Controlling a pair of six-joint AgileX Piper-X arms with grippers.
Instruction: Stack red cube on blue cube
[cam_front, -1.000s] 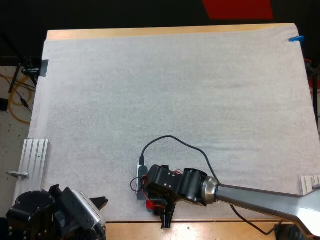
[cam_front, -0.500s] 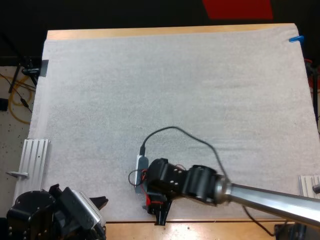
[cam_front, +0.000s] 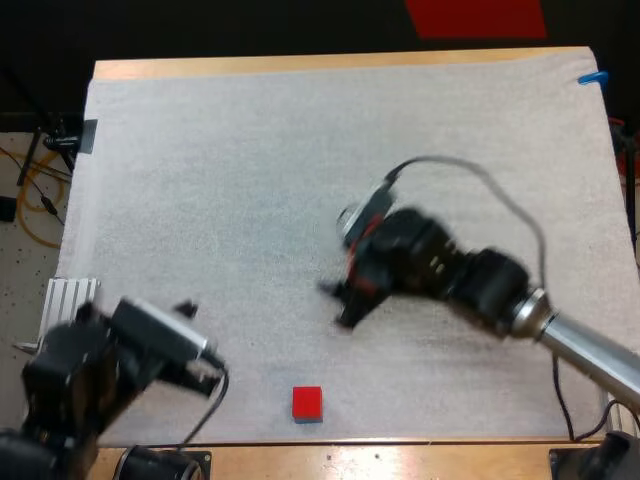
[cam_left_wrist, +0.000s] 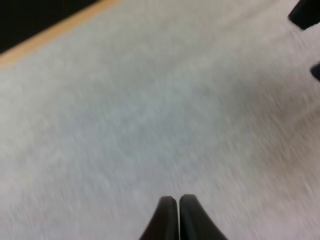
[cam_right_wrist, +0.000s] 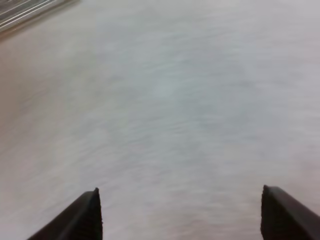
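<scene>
Apparently the stacking itself is over, and what I have in hand is the getaway. On the white mat (cam_front: 250, 150) my right gripper (cam_front: 337, 305) hangs over bare cloth near the middle. Its fingers (cam_right_wrist: 87, 215) stand wide apart with nothing between them, well apart from the cube. My left gripper (cam_front: 212, 372) is over the mat's near left part, fingers (cam_left_wrist: 167, 220) pressed together on nothing.

The red cube (cam_front: 307, 402) stands at the mat's near edge, between the two arms and touched by neither. I cannot pick out the blue cube on its own. I judge it sits hidden straight beneath the red one, though I cannot tell how squarely the two line up.

The next move, as I see it, calls only for keeping both arms off that spot while they settle. My left arm is the nearer one, so a careless sweep from it could topple the stack.

A ribbed metal rail (cam_front: 70, 295) lies at the mat's left edge beside my left arm, far from the cube and blocking nothing.
</scene>
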